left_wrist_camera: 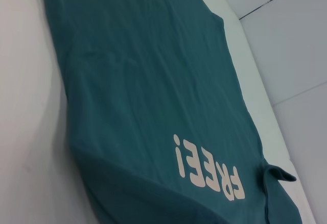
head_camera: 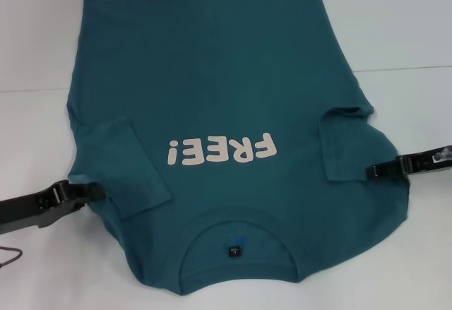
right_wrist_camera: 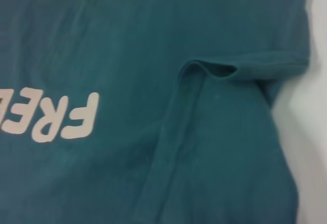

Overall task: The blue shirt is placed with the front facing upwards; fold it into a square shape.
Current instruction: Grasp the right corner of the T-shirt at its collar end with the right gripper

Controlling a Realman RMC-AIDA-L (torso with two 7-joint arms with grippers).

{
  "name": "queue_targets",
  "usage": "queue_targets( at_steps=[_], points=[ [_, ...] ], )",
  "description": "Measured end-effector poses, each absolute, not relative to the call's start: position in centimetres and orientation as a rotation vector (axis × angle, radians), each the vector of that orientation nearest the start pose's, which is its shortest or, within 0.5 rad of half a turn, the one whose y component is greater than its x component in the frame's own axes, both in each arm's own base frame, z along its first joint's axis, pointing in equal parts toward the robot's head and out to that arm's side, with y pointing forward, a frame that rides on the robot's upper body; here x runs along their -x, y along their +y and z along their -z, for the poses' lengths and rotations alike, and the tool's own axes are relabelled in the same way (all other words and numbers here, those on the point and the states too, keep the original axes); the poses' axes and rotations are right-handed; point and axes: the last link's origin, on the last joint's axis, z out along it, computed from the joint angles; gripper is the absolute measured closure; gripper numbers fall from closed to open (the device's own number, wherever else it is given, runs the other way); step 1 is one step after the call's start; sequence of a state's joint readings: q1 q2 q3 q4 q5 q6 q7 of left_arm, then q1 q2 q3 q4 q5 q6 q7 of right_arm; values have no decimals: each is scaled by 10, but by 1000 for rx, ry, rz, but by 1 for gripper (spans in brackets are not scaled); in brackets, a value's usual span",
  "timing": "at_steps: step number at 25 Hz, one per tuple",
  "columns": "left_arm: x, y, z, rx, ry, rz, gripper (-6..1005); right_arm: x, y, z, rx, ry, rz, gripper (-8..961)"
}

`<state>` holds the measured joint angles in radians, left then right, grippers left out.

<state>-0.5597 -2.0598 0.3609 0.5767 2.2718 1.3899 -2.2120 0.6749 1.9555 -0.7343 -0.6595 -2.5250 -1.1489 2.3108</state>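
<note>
The blue shirt [head_camera: 212,91] lies flat on the white table, front up, collar toward me, with the pale "FREE!" lettering [head_camera: 220,151] across the chest and a dark neck label [head_camera: 234,251] inside the collar. Both short sleeves are folded inward onto the body: one sleeve [head_camera: 127,165] on the left, the other sleeve [head_camera: 346,147] on the right. My left gripper [head_camera: 92,191] rests at the shirt's left edge beside the folded sleeve. My right gripper [head_camera: 372,172] reaches onto the outer edge of the right sleeve. The wrist views show the shirt [left_wrist_camera: 143,81] [right_wrist_camera: 127,40], the sleeve fold [right_wrist_camera: 204,71] and some of the white table.
The white table [head_camera: 395,34] shows as bare bands left and right of the shirt, and its far edge runs behind the hem. A thin dark cable [head_camera: 10,257] lies at the near left corner.
</note>
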Motion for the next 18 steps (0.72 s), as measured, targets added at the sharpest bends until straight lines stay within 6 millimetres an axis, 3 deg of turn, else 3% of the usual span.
queue_targets(
  at_steps=[8,18],
  points=[
    [318,340,-13,2025,-1879,757,950,-308,399,-41,2188,1469,-43,158],
    [318,339,-12,2023,-1883,760,951,-296,400,-49,2252,1457,-176,158]
  ],
)
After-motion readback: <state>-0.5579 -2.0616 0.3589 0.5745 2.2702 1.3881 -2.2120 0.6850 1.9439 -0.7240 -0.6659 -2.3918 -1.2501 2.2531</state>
